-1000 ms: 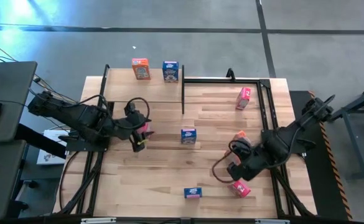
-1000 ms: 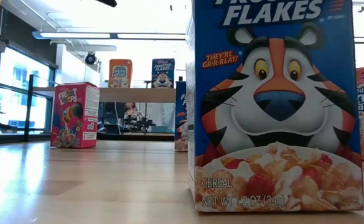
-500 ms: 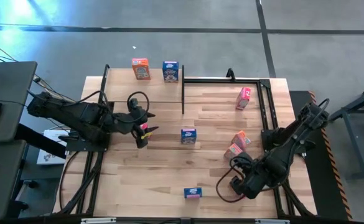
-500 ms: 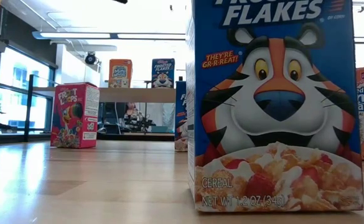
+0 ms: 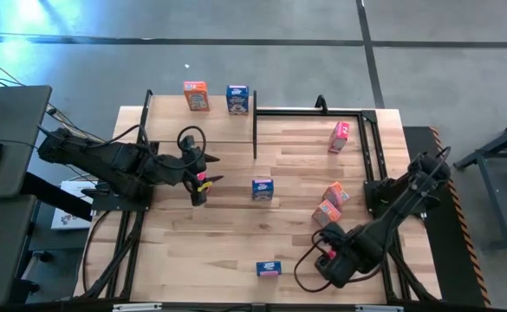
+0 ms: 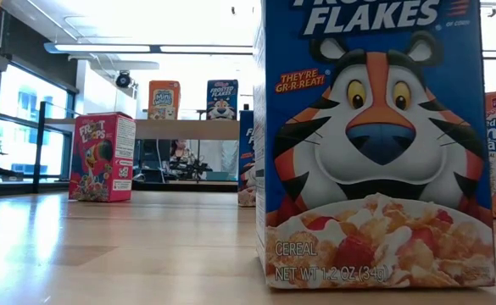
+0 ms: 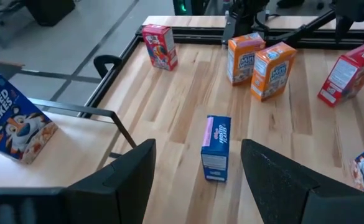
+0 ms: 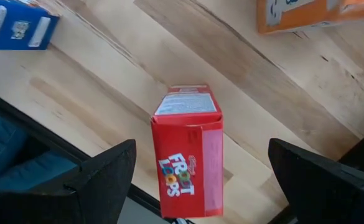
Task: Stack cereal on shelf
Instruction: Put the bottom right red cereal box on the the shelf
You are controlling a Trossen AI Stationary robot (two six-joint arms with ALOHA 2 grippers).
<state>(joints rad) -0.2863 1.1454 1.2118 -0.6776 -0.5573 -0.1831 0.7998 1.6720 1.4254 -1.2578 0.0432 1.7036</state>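
My left gripper (image 5: pixel 203 182) (image 7: pixel 198 149) hangs open above a pink-red box (image 6: pixel 102 157) that stands on the table by its bottom, left of centre. My right gripper (image 5: pixel 327 258) (image 8: pixel 201 146) is open near the table's near right corner. Its fingers stand wide on either side of another pink-red box (image 8: pixel 188 149) without touching it. The shelf (image 5: pixel 203 121) is at the far left and carries an orange box (image 5: pixel 196 95) and a blue box (image 5: pixel 237 99). A blue box (image 5: pixel 263 188) stands mid-table, another blue one (image 5: pixel 269 269) stands near the near edge.
Two orange boxes (image 5: pixel 335 195) (image 5: pixel 325 211) stand close to my right arm. A third pink-red box (image 5: pixel 340 136) is at the far right. A black frame (image 5: pixel 370 165) runs along the table's right and far sides. Bare planks lie near the near left corner (image 5: pixel 175 251).
My right gripper has swung toward the table's near edge and now hangs over the pink-red box near the near right corner. My left gripper has shifted slightly toward the right and risen out of the low view's top. No box has moved.
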